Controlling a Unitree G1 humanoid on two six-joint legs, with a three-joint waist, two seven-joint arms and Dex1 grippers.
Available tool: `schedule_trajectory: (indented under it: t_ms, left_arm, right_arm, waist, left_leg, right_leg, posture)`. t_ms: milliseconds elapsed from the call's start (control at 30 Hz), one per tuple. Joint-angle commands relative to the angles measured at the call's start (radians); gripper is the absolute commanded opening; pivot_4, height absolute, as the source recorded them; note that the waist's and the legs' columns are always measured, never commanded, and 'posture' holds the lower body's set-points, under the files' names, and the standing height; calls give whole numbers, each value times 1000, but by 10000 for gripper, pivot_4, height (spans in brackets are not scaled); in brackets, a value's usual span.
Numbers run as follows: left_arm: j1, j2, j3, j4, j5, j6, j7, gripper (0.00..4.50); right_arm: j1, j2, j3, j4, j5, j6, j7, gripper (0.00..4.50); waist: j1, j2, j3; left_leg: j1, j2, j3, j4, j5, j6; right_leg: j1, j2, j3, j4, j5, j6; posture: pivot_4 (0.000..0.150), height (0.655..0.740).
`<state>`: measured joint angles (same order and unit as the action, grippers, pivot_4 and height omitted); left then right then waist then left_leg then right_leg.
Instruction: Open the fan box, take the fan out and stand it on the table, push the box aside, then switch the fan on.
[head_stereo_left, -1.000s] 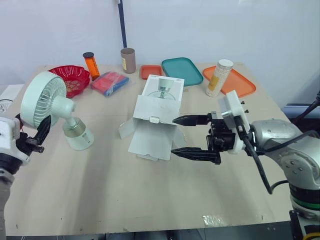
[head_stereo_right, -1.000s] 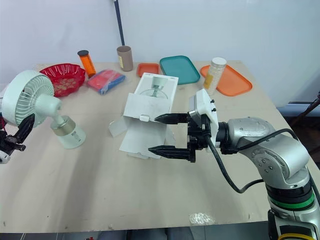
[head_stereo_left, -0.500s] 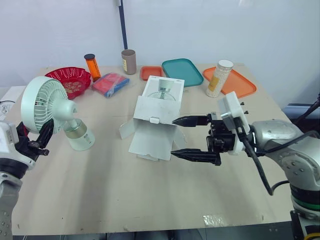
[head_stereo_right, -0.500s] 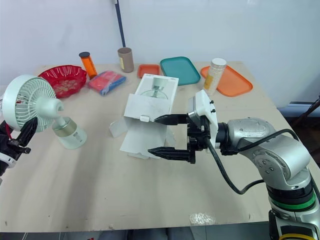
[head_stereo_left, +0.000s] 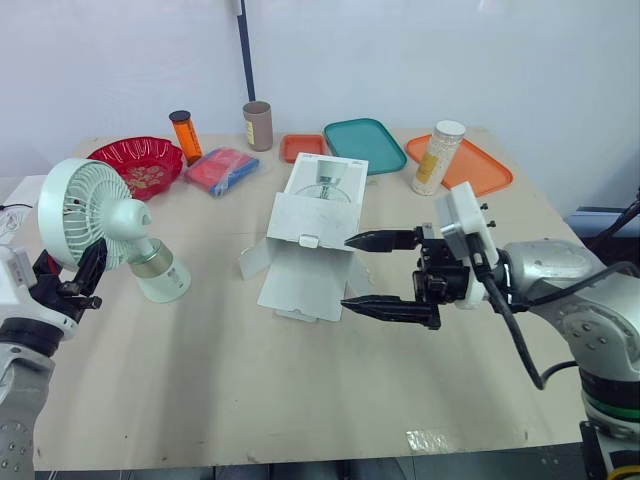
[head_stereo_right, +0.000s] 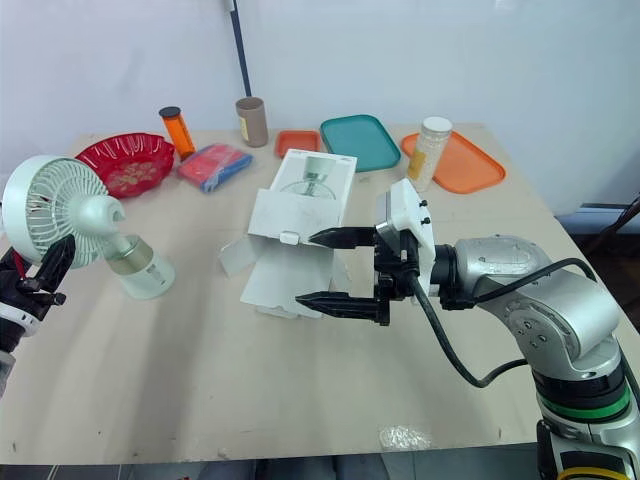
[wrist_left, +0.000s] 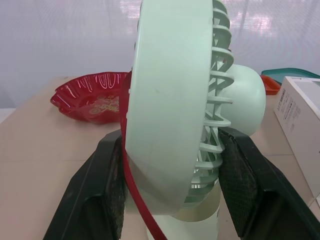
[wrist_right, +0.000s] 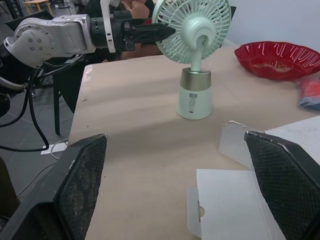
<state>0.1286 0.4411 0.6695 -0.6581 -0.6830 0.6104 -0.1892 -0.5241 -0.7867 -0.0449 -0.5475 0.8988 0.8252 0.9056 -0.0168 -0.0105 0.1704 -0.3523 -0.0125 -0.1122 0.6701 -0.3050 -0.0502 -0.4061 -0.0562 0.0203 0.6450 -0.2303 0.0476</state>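
Change is slight: the fan (head_stereo_left: 100, 215) has its head a touch lower and further toward the robot's left than a second ago, while its base stays on the table (head_stereo_left: 250, 380), well apart from the box (head_stereo_left: 310, 235). The left gripper (wrist_left: 170, 137) remains clamped on the head, so I judge the fan is being settled upright and not yet released. The right gripper (head_stereo_left: 350, 271) has not moved: its fingers are wide apart with the tips well above the open flaps, and it must come down to push the box aside. The left wrist view shows the pads (wrist_left: 107, 185) pressing the front rim and the rear grille, a contact the head views hide. The right wrist view shows the base flat on the table.
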Motion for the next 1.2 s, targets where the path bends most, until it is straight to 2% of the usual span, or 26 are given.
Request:
schedule_trajectory:
  t_ms: [33,467,533,600,700,1200]
  left_arm:
    - [15,-13,-21,29,-5,17,21,20891]
    - [30,4,-31,36,-18,2,2,20891]
    - [29,1,-32,33,-23,0,6,31109]
    - [30,1,-31,32,-20,-4,16,38278]
    - [31,7,-34,33,-17,-9,20,44122]
    - [99,5,26,-6,-57,-2,34,44122]
  right_arm:
    - [-21,10,-4,-33,5,-16,-12,45000]
    - [-16,10,5,-39,6,-23,4,45000]
    - [-15,10,5,-40,4,-24,5,45000]
    - [-13,10,5,-40,2,-26,7,45000]
    - [-11,9,5,-39,0,-29,11,45000]
    - [-1,8,8,-43,-2,-34,10,45000]
  waist:
    - [0,0,0]
    - [0,3,-2]
    - [0,3,-2]
    - [-3,1,-1]
    - [-4,-4,2]
    - [-4,-5,2]
  left_leg:
    - [0,0,0,0,0,0]
    - [0,0,0,0,0,0]
    - [0,0,0,0,0,0]
    - [0,0,0,-1,0,0]
    - [-1,1,0,-1,0,0]
    - [-2,1,0,-1,0,0]
  right_leg:
    - [0,0,0,0,0,0]
    - [0,0,0,0,0,0]
    - [0,0,0,0,0,0]
    - [-1,0,0,0,0,0]
    - [-2,1,0,0,0,0]
    - [-2,0,0,-1,-1,0]
  posture:
    - [1500,7400]
    - [1500,7400]
    - [1500,7400]
    - [1500,7400]
    - [1500,7400]
    - [1500,7400]
